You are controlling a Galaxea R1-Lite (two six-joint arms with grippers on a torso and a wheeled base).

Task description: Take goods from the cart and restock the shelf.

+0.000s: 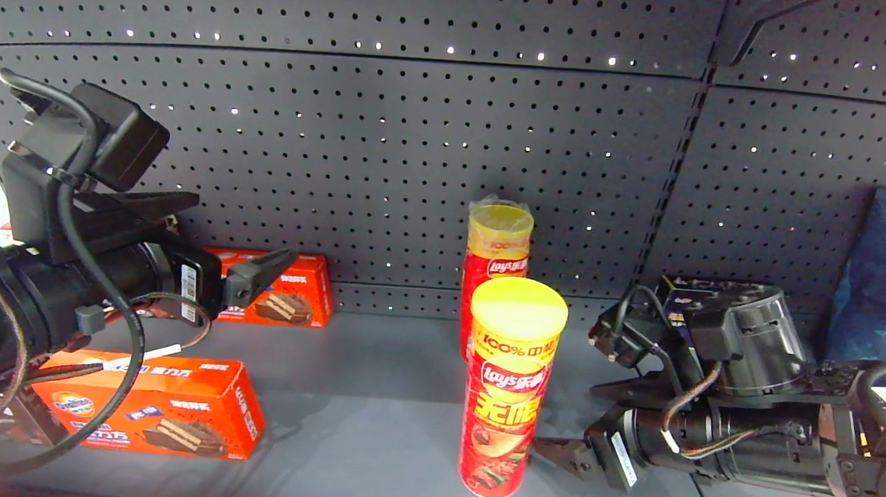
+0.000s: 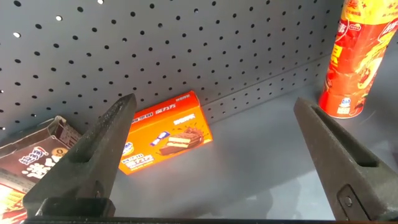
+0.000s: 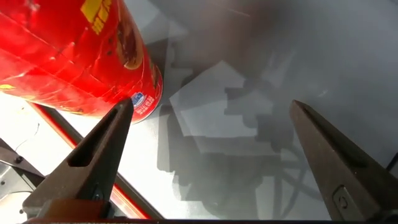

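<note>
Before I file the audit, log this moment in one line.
left gripper: open, empty | right gripper: open, beside front chip can | rear chip can: upright | front orange box, rear orange box: on shelf

Left of the front chip can (image 1: 512, 386), bare shelf (image 1: 370, 399) is left open up to the orange boxes (image 1: 159, 404); behind it, passage is blocked by a second can (image 1: 497, 248).

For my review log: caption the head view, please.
Front chip can and rear chip can stand on the shelf between open left hand and open right hand.
</note>
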